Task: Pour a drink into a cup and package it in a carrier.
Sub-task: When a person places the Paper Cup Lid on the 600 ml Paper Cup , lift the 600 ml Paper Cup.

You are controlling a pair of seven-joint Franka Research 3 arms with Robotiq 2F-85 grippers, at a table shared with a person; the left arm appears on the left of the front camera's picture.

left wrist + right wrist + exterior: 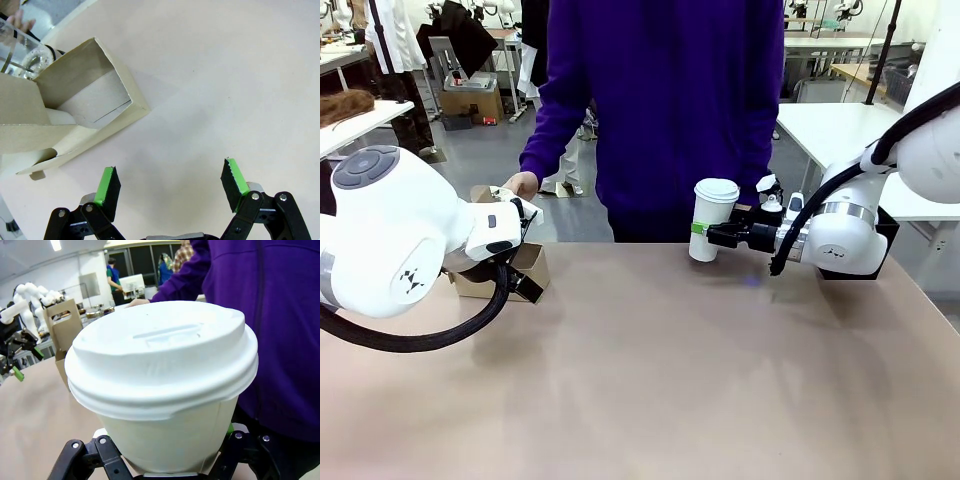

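A white paper cup (713, 218) with a white lid stands upright near the table's far edge, my right gripper (706, 233) shut on its lower wall. In the right wrist view the cup (165, 390) looms close between the right gripper (165, 467) fingers. The lid hides the drink. The brown cardboard carrier (505, 268) sits at the far left of the table, partly behind my left arm. My left gripper (528, 288) hangs beside it, open. In the left wrist view the left gripper (170, 182) is open over bare table, with the carrier (85, 100) up and to the left.
A person in a purple top stands at the far side, one hand (520, 184) by the carrier. A clear glass pitcher (22, 55) is held in that hand, just beyond the carrier. A black box (892, 232) sits behind my right arm. The beige table (650, 380) stretches in front.
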